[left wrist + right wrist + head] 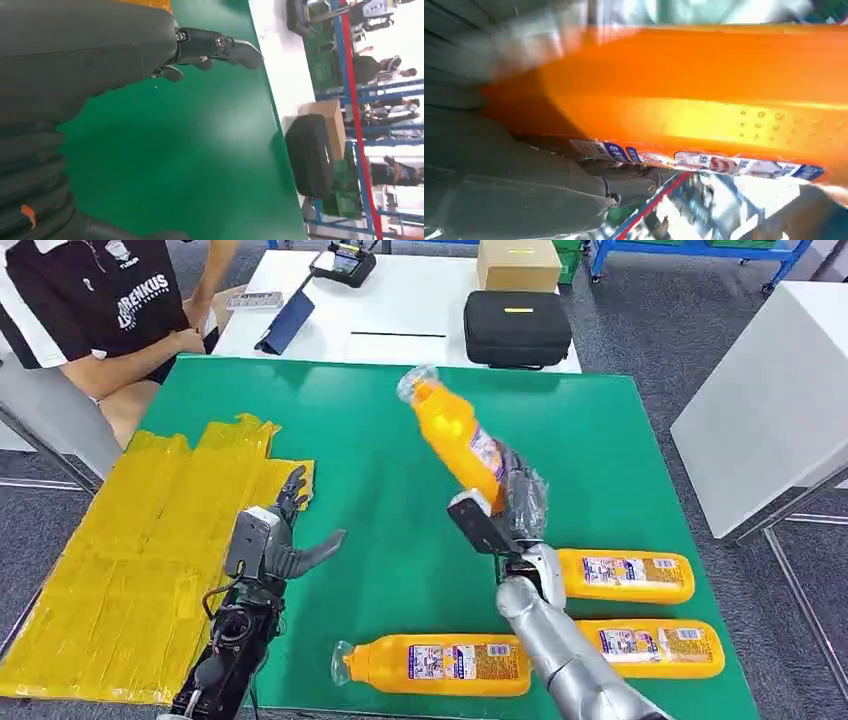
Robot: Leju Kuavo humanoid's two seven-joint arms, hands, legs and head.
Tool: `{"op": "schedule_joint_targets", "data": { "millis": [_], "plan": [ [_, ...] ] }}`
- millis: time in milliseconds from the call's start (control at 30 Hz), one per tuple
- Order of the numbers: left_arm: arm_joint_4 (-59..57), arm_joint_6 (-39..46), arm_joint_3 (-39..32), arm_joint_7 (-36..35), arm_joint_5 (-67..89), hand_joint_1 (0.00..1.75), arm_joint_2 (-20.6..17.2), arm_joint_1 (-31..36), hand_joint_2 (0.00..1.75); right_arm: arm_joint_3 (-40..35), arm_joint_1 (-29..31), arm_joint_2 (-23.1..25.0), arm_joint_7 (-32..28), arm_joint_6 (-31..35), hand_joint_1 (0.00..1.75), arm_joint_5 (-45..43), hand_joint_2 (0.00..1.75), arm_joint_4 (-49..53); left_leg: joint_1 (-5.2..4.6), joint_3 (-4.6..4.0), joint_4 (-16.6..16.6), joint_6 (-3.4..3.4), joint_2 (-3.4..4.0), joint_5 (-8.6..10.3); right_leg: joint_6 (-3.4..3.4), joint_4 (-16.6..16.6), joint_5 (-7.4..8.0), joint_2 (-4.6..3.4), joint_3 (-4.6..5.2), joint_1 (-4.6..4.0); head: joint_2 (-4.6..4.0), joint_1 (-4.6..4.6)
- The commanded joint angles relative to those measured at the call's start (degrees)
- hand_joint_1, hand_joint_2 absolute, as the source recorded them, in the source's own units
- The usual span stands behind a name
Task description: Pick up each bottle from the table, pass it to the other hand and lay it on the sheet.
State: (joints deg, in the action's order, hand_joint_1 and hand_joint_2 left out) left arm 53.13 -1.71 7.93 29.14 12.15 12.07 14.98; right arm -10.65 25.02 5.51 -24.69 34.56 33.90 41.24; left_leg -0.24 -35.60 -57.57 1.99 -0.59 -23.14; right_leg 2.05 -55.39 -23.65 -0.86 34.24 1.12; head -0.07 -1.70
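Note:
My right hand (pixel 500 510) grips an orange bottle (pixel 455 435) by its lower end and holds it tilted above the middle of the green table (pixel 360 440), cap end up and away from me. Close up in the right wrist view, the bottle (pixel 684 85) lies against the hand (pixel 524 190). My left hand (pixel 280 540) hovers open, fingers spread, at the right edge of the yellow sheet (pixel 130 540); its fingers (pixel 220 47) hold nothing. Three more orange bottles lie on the table: one near the front edge (pixel 440 664), two at the right (pixel 625 575) (pixel 655 647).
A person in a black and white shirt (pixel 90 300) sits at the table's far left corner. Behind the green table stands a white table (pixel 400 310) with a black case (pixel 517 328), a cardboard box (pixel 518 264) and small devices. A white surface (pixel 770 390) stands to the right.

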Motion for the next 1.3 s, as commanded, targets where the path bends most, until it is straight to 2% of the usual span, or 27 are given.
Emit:
{"op": "schedule_joint_targets", "data": {
  "millis": [33, 100, 233, 367, 533, 800, 1100, 1300],
  "plan": [
    [1.3, 0.0, 3.2, -0.5, 0.6, 0.0, -1.6, 0.9, 1.75, 7.1, -2.0, 3.4, -4.3, 0.3, 1.75, -4.7, 1.75, 7.5, 0.02, 0.08, 0.0, -0.1, 0.05, -0.09, -0.09, 0.0, -0.07, 0.03, -0.08, -0.03, 0.0, 0.02],
    [2.8, -0.5, 5.4, -0.5, 1.6, 0.0, -1.9, 1.6, 1.75, 7.2, -3.1, 4.7, -8.2, -4.2, 1.75, -9.0, 1.75, 10.1, 0.01, 0.07, 0.0, -0.12, 0.04, -0.1, -0.11, 0.0, -0.1, 0.05, -0.07, -0.03, 0.0, 0.0],
    [6.4, -2.5, 9.1, -2.7, 2.8, 0.0, -1.7, 4.1, 1.75, 5.0, -4.4, 6.1, -8.8, -9.5, 1.75, -11.0, 1.75, 13.5, 0.05, -0.06, -0.1, -0.13, 0.01, -0.09, -0.12, -0.1, -0.09, 0.07, 0.06, -0.06, 0.0, 0.0],
    [7.1, -2.8, 9.7, -3.1, 2.8, 0.0, -1.7, 4.5, 1.75, 4.4, -4.4, 6.4, -8.8, -10.1, 1.75, -11.1, 1.75, 13.3, 0.03, -0.04, 0.0, -0.1, -0.01, -0.05, -0.09, 0.0, -0.06, 0.09, 0.04, -0.03, 0.0, 0.0],
    [10.6, -4.0, 12.6, -4.1, 2.8, 0.0, -2.5, 6.6, 1.75, 0.3, -3.1, 7.1, -8.8, -14.5, 1.75, -9.0, 1.75, 9.2, 0.06, 0.14, -0.1, -0.17, 0.1, -0.17, -0.15, -0.1, -0.15, 0.03, -0.12, -0.08, 0.0, 0.0],
    [7.9, -6.6, 16.7, -6.8, 1.6, 0.0, -0.1, 13.1, 1.75, -7.0, -3.5, 8.4, -7.0, -14.2, 1.75, -3.9, 1.75, 3.4, 0.08, 0.05, 0.0, -0.14, -0.06, -0.09, -0.13, 0.0, -0.11, 0.17, -0.08, -0.09, 0.0, 0.0],
    [7.1, -6.7, 17.2, -6.7, 0.3, 0.0, -0.4, 13.4, 1.75, -8.7, -3.7, 8.8, -6.2, -14.7, 1.75, -2.7, 1.75, 1.2, 0.05, 0.25, 0.0, -0.17, -0.01, -0.14, -0.16, 0.0, -0.17, 0.17, -0.25, -0.07, 0.0, 0.02],
    [4.0, -7.1, 17.3, -6.2, -0.7, 0.0, 0.5, 14.3, 1.75, -11.0, -5.4, 8.7, -5.6, -12.3, 1.75, 1.0, 1.75, 1.6, 0.07, 0.08, 0.0, -0.12, -0.08, -0.07, -0.11, 0.1, -0.1, 0.19, -0.09, -0.08, 0.0, 0.02]
  ]
}}
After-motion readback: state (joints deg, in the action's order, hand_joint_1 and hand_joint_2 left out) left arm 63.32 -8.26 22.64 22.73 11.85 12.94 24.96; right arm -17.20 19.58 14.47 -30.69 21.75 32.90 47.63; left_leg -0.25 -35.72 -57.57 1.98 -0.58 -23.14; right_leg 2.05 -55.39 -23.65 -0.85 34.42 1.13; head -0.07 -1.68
